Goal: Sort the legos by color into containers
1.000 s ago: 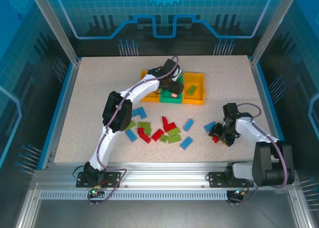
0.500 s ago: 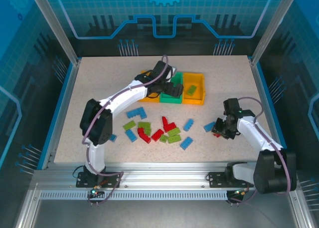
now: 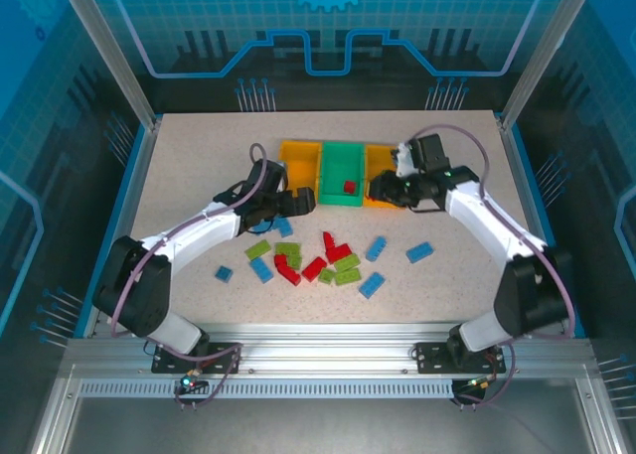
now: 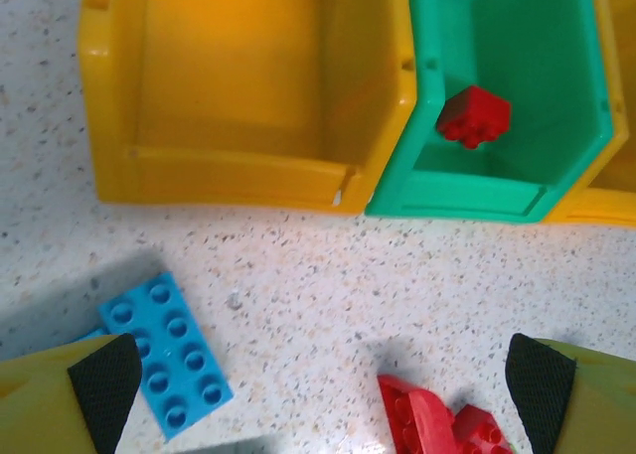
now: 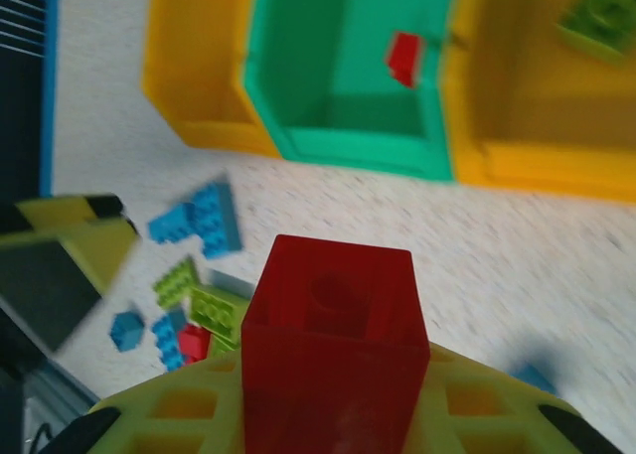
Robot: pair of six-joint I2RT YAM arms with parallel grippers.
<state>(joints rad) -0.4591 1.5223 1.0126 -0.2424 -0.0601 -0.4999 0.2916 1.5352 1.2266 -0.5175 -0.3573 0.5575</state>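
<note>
Near the table (image 3: 179, 176) middle, loose legos (image 3: 318, 260) lie scattered: blue, red, light green. Just beyond, left gripper (image 3: 296, 203) hovers with fingers spread wide, nothing between them; a blue brick (image 4: 169, 355) lies below it. Farther right, right gripper (image 3: 382, 188) is clamped on a held red brick (image 5: 333, 345), by the near left part of the right orange bin (image 3: 397, 156). Far side: containers (image 3: 298, 161) in a row. One small red brick (image 4: 474, 116) sits in the green bin (image 4: 467, 191), a green brick (image 5: 596, 17) in the right orange one.
</note>
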